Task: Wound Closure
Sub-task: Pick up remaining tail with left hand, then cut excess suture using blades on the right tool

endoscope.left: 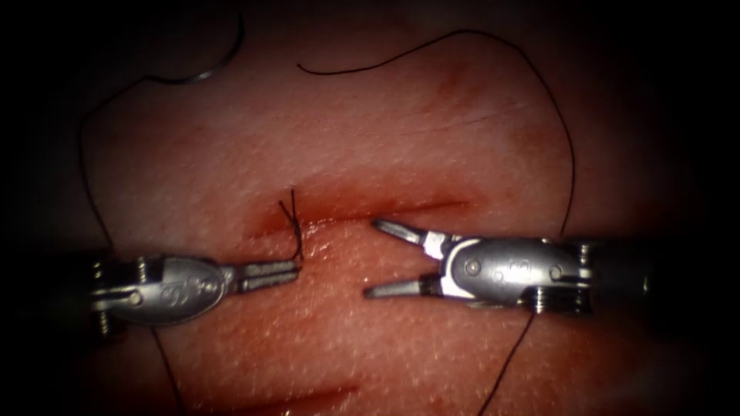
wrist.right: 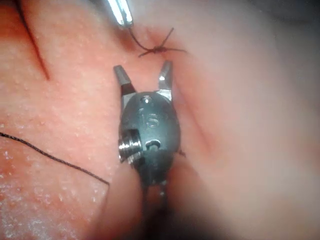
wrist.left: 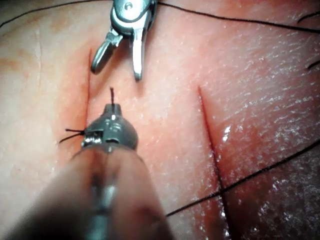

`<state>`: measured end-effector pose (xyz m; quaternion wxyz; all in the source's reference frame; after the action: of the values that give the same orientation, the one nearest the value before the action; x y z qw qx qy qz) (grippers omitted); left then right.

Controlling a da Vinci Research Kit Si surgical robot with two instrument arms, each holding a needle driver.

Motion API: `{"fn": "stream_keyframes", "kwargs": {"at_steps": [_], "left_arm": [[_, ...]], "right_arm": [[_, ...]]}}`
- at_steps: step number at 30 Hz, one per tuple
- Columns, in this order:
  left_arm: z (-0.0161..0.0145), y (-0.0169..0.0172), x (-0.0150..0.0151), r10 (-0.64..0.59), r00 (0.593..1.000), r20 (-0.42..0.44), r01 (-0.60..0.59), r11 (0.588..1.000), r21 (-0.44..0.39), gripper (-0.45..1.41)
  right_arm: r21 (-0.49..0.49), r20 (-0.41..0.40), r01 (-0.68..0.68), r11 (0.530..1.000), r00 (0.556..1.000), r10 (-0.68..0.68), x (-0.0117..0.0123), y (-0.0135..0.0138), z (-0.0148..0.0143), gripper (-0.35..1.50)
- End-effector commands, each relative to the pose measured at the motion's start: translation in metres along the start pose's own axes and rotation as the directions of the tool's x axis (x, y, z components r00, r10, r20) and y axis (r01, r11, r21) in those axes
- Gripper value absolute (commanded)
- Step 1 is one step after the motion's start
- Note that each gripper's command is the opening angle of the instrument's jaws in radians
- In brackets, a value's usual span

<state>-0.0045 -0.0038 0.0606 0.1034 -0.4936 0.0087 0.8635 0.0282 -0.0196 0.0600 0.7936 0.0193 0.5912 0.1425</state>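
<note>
The pale pink slab of pork-belly tissue [endoscope.left: 432, 131] is lying under both tools, its dark red cut [endoscope.left: 385, 209] running left to right across the endoscope view, with a smear of red fluid [endoscope.left: 270, 223] at its left end. A long black thread [endoscope.left: 566, 154] is looping over the tissue's far side and down past the right arm's steel needle driver [endoscope.left: 385, 258], whose jaws are gaping wide and holding nothing, pointing left along the cut. The left arm's steel needle driver [endoscope.left: 297, 271] is lying just below the cut's left end with its jaws together, seemingly pinching the short black thread tail [endoscope.left: 295, 231] of the knot [wrist.right: 157, 49], though the grip is hard to confirm. The thin curved steel needle [endoscope.left: 220, 58] is resting free on the tissue, well apart at the far left, nearer the left tool.
</note>
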Motion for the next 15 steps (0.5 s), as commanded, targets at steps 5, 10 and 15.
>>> {"fn": "stream_keyframes", "kwargs": {"at_steps": [5, 10, 15], "left_arm": [[0.0011, -0.0006, -0.0008, 0.001, 0.999, -0.050, -0.002, 1.000, -0.014, -0.45], [0.0015, -0.0010, -0.0017, 0.006, 0.994, -0.110, -0.010, 0.999, -0.037, -0.45], [0.0014, -0.0010, -0.0017, 0.007, 0.991, -0.131, -0.012, 0.999, -0.037, -0.45]], "right_arm": [[0.041, -0.036, 0.056, 0.998, 0.998, -0.055, 0.0004, -0.0002, 0.0042, 1.08], [-0.005, -0.039, 0.082, 0.997, 0.996, -0.082, 0.0010, 0.0006, 0.0059, 1.06], [-0.030, -0.041, 0.073, 0.997, 0.996, -0.075, 0.0015, 0.0012, 0.0070, 1.05]]}}
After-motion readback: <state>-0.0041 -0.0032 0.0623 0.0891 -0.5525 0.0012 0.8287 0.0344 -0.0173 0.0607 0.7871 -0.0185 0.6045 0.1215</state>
